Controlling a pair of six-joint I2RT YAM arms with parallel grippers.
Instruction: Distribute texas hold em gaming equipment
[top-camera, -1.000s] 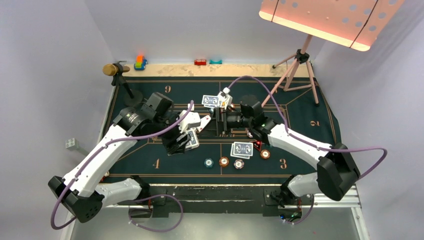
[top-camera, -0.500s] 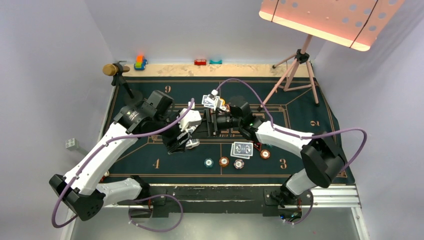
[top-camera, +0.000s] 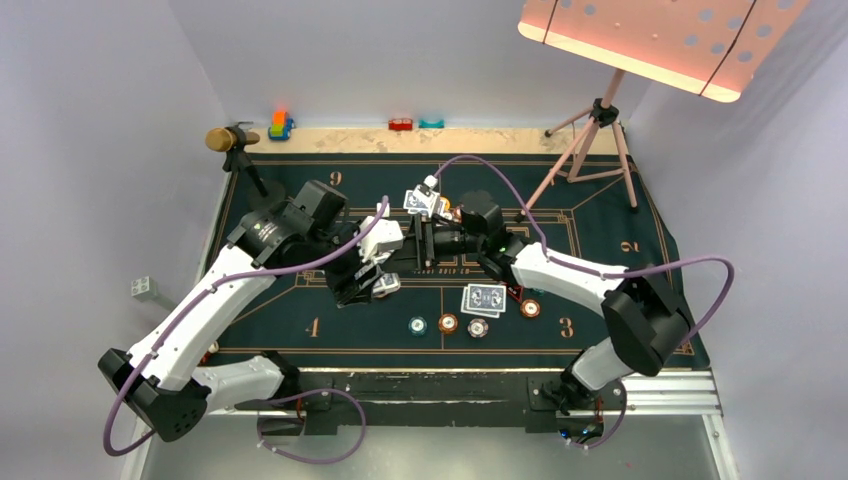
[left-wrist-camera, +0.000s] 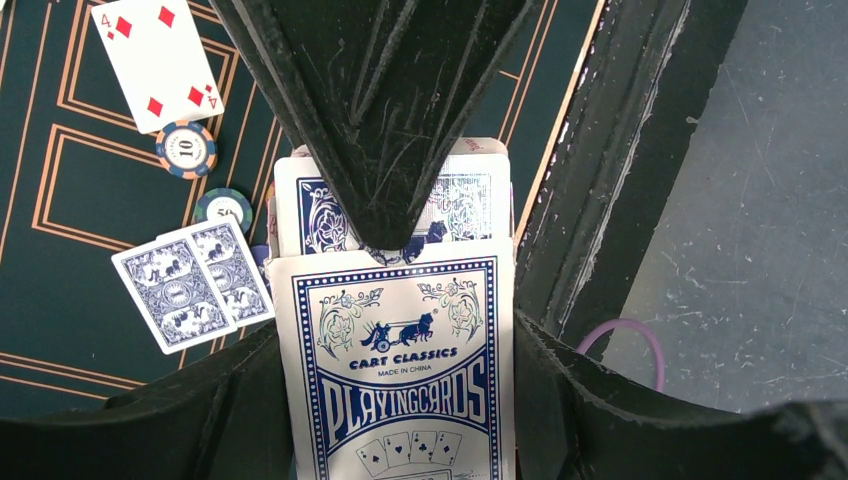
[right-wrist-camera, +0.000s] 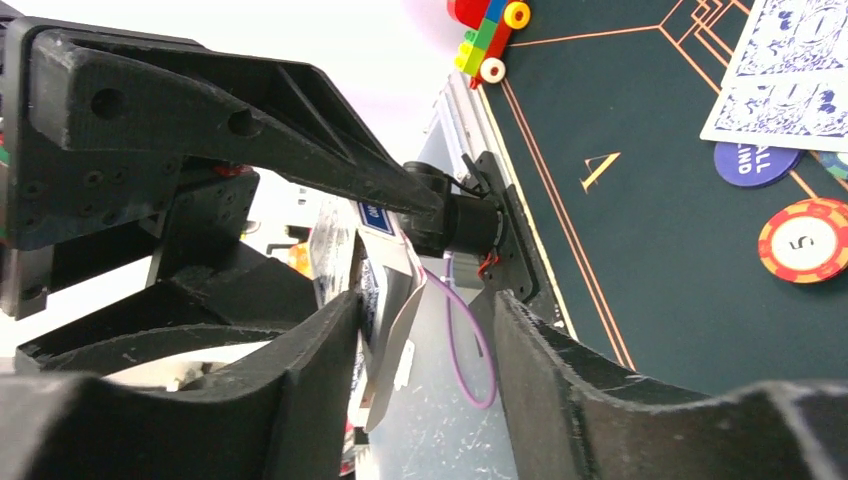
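Cards: one deck (left-wrist-camera: 400, 390) clamped tight in the left gripper (top-camera: 362, 287) above the felt (top-camera: 380, 330), two face-down pairs (top-camera: 484, 298), several chips (top-camera: 448, 323). Right gripper (right-wrist-camera: 420, 305) is partway open, fingers (right-wrist-camera: 300, 400) either side of the deck's sticking-out card.

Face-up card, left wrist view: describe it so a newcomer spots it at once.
On the green mat, look to the top left corner of the left wrist view, just above the 10 chip. The card there is a four of diamonds. It alone shows a white face; the pair lower down and the pack show blue backs.
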